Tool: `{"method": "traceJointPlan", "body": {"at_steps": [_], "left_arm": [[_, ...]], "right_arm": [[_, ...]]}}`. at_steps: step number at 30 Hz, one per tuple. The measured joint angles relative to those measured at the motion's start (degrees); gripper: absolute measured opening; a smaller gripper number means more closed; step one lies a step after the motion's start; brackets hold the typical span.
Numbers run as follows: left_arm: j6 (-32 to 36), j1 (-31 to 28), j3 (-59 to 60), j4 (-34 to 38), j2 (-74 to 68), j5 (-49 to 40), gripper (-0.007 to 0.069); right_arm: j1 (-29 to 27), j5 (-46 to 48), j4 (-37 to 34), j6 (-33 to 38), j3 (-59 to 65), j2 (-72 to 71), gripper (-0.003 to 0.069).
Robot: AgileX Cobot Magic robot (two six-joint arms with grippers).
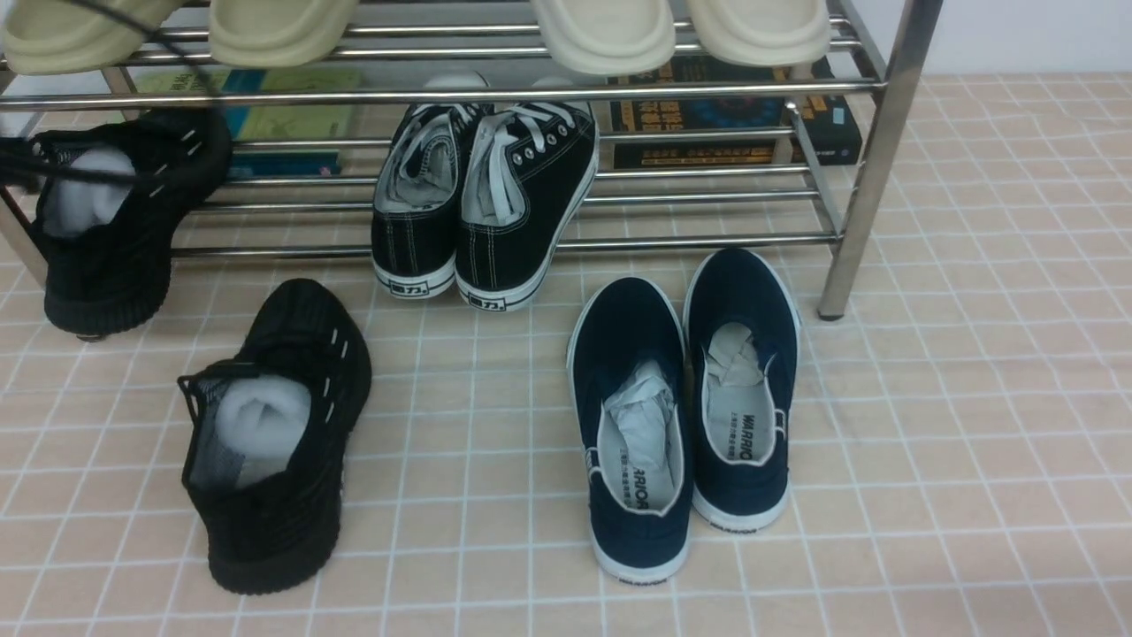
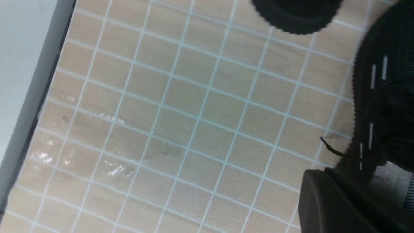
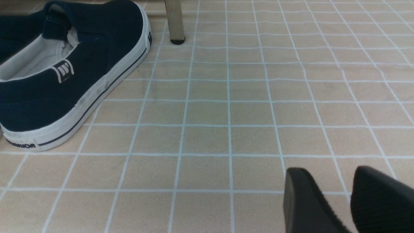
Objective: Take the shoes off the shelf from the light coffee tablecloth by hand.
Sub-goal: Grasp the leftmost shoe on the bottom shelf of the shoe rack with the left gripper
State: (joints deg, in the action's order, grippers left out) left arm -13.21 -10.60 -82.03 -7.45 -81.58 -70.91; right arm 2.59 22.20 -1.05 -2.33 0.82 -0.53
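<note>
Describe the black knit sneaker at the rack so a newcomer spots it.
Go to the left end of the chrome rack on the gridded cloth. The sneaker there is tilted, heel down, white foam inside. Unlike the lace-ups mid-rack it is all-black knit with white dashes; its twin lies flat on the cloth.

A light beige-tan tablecloth with a white grid (image 1: 973, 398) carries a shiny chrome tube shoe rack (image 1: 874, 177). On the cloth lie one all-black knit sneaker (image 1: 309, 354) and, well to its right, a pair of navy slip-ons with white soles (image 1: 743, 292). Black canvas lace-ups (image 1: 531, 203) rest with their heels hanging above the cloth and their toes up on the rack's low tubes. Cream slippers (image 1: 610, 31) sit on an upper tier.
</note>
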Motion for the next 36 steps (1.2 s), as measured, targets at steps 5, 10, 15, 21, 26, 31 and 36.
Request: {"method": "traceJointPlan", "body": {"at_steps": [5,10,15,21,26,31,36], "left_arm": [[0.05,-9.59,0.00,10.69,0.00,7.14,0.0026],[0.43,-10.45,0.00,15.19,-0.06,11.14,0.0090],[1.73,-10.52,0.00,16.11,-1.42,11.59,0.0251],[3.40,-10.58,0.00,19.54,-5.63,13.26,0.0486],[4.75,-10.58,0.00,21.92,-8.87,16.92,0.0551],[4.91,-10.58,0.00,23.99,-13.15,22.06,0.0558],[5.04,-10.58,0.00,25.67,-16.09,24.66,0.0558]], "right_arm": [[0.00,0.00,0.00,0.00,0.00,0.00,0.0239],[0.00,0.00,0.00,0.00,0.00,0.00,0.0239],[0.00,0.00,0.00,0.00,0.00,0.00,0.0239],[0.00,0.00,0.00,0.00,0.00,0.00,0.0239],[0.00,0.00,0.00,0.00,0.00,0.00,0.0239],[0.00,0.00,0.00,0.00,0.00,0.00,0.0239],[0.00,0.00,0.00,0.00,0.00,0.00,0.0239]]}}
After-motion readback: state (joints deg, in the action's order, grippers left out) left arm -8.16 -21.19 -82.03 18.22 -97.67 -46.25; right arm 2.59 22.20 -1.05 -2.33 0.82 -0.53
